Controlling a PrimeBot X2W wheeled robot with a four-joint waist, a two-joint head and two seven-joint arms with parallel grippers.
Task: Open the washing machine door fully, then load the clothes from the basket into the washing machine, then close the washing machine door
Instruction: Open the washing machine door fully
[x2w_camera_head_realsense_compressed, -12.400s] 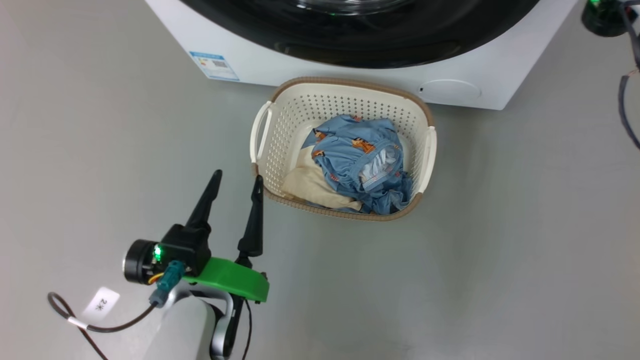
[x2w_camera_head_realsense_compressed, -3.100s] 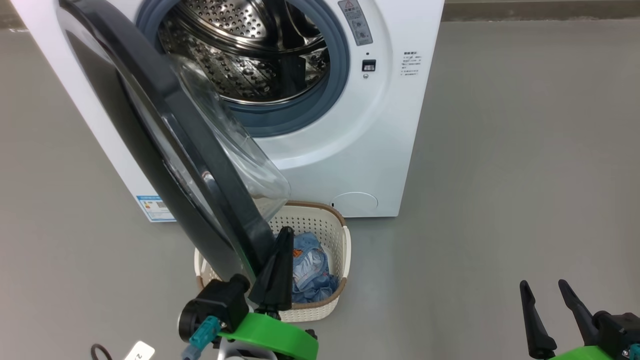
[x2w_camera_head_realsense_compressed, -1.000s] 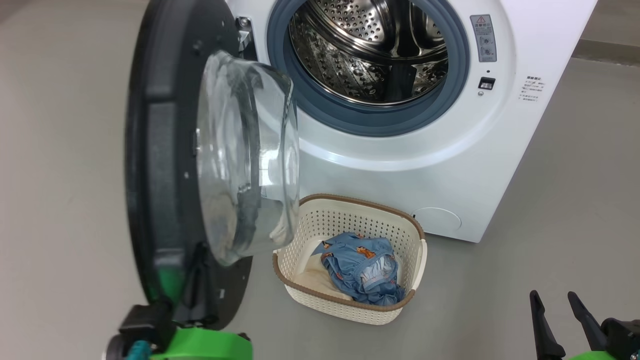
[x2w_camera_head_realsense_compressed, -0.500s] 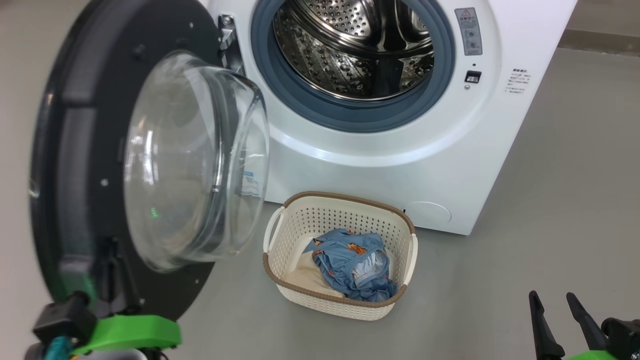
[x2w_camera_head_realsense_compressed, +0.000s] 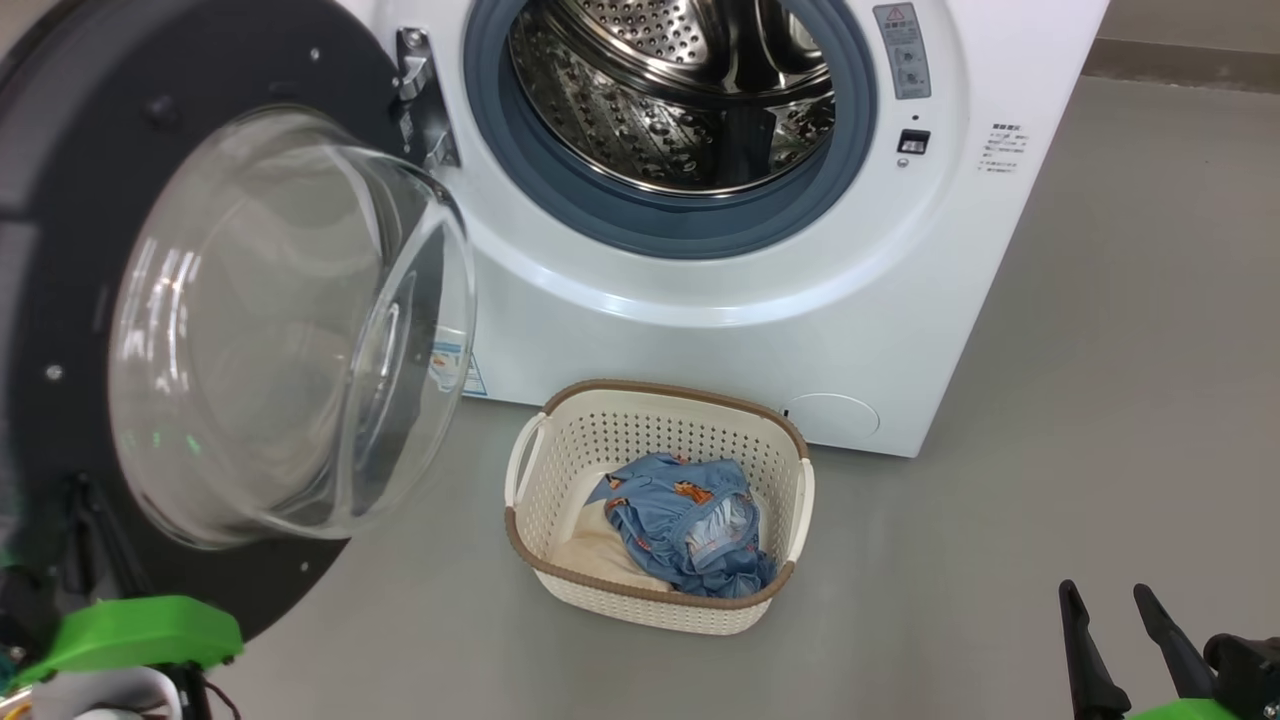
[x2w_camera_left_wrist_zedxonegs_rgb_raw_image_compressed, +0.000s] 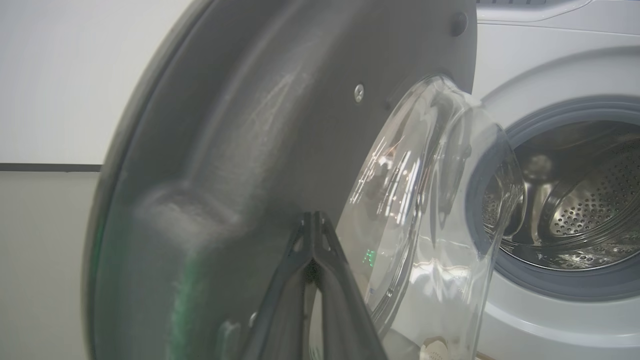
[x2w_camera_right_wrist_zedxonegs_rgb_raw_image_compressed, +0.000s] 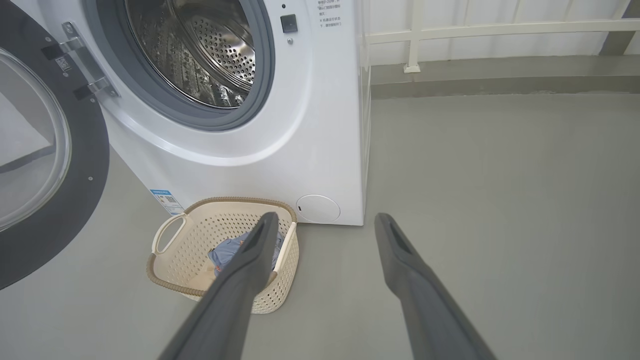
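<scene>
The door (x2w_camera_head_realsense_compressed: 50, 250) stands wide open right at the tips of the left hand (x2w_camera_left_wrist_zedxonegs_rgb_raw_image_compressed: 312, 217), whose fingers are pressed together, apparently to push it. The clothes (x2w_camera_head_realsense_compressed: 690, 515) lie in the basket (x2w_camera_head_realsense_compressed: 655, 400), ahead and left of the spread, empty right hand (x2w_camera_head_realsense_compressed: 1102, 592), awaiting loading.

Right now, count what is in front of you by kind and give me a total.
Washing machine, its door open: 1
Basket: 1
Garments: 2, a light blue printed garment and a cream garment
Grippers: 2, left gripper shut, right gripper open
Total: 6
</scene>
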